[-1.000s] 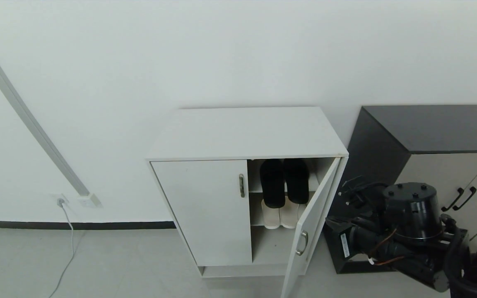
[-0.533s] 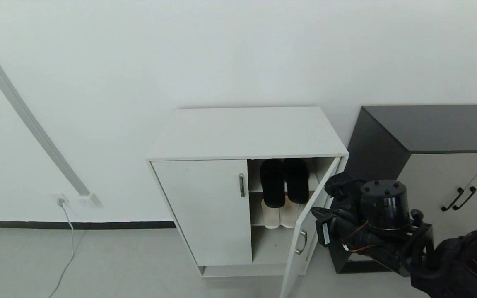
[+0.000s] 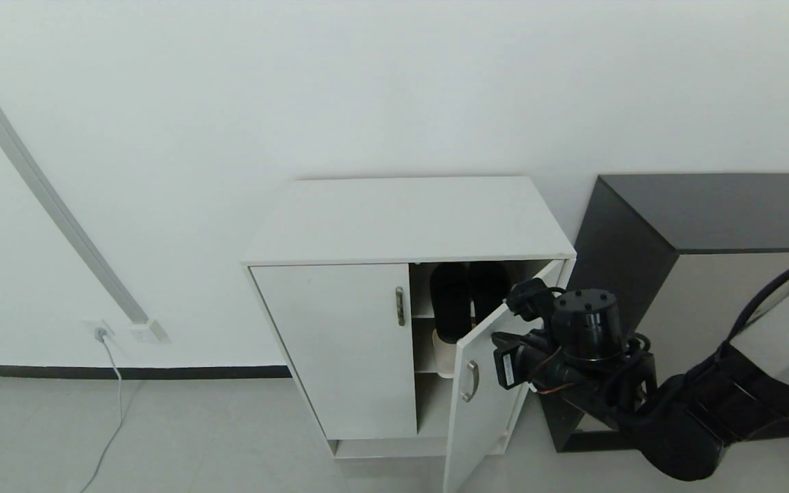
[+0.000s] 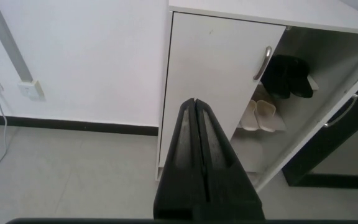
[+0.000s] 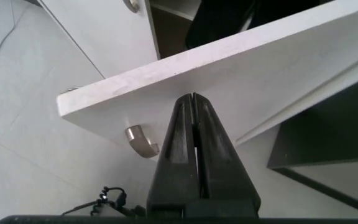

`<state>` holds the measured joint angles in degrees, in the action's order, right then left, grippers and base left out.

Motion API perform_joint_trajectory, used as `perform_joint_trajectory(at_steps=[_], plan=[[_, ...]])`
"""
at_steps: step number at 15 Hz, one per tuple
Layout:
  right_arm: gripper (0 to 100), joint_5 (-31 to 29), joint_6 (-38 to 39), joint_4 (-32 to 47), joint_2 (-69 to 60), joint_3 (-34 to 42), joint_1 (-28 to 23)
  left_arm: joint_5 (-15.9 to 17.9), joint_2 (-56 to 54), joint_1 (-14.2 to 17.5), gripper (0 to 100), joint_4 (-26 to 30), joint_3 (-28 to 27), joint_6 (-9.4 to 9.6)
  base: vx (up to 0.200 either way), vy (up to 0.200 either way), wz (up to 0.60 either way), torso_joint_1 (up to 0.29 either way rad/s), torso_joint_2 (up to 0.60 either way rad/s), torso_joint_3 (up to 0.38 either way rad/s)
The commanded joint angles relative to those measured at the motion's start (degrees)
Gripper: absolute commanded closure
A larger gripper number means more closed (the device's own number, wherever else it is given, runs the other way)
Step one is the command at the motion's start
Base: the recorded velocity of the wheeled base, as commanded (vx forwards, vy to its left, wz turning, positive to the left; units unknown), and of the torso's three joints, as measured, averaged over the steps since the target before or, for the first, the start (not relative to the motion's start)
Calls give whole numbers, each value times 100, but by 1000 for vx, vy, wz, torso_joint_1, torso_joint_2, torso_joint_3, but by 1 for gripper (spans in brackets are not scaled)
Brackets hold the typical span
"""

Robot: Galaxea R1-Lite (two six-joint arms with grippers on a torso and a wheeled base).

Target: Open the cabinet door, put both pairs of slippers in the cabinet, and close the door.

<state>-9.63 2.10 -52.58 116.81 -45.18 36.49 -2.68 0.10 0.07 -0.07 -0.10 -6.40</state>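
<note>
White panels are forming the cabinet [image 3: 408, 219] you are working on, which is standing against a pale wall [image 3: 367, 89] on a grey tiled floor [image 3: 196, 438]. Its left door [image 3: 340, 342] is sitting shut, while its right door [image 3: 483, 383] is hanging partly open. Behind that door the black slippers [image 4: 289, 74] are lying on the upper shelf and the white slippers [image 4: 258, 115] on the shelf just below.

Your right gripper [image 5: 194, 102] is pressing its tip against the right door's outer face, above the handle [image 3: 468, 381]. Its fingers are squeezed together and gripping nothing. Your left gripper [image 4: 194, 106] is hanging in front of the cabinet, well apart from it, fingers likewise pressed together and empty.

A dark cabinet [image 3: 641, 226] is crowding in just beside the open door. A grey strip [image 3: 45, 198] is running down the wall to a socket [image 3: 100, 333], and a cable [image 3: 117, 404] is trailing onto the floor.
</note>
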Motion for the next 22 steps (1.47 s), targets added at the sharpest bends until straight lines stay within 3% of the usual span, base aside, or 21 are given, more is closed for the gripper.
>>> perform_joint_trajectory(at_steps=[1, 12, 22], plan=[[100, -4, 1, 2, 325, -246, -45, -4, -1, 1, 100, -1, 1, -2, 0, 0, 0, 0, 0, 0], [100, -39, -8, 20, 1599, -1837, -300, 5, -1, 1, 100, -1, 1, -2, 0, 0, 0, 0, 0, 0], [100, -48, -16, 55, 2056, -2557, -511, 5, -1, 1, 100, -1, 1, -2, 0, 0, 0, 0, 0, 0]])
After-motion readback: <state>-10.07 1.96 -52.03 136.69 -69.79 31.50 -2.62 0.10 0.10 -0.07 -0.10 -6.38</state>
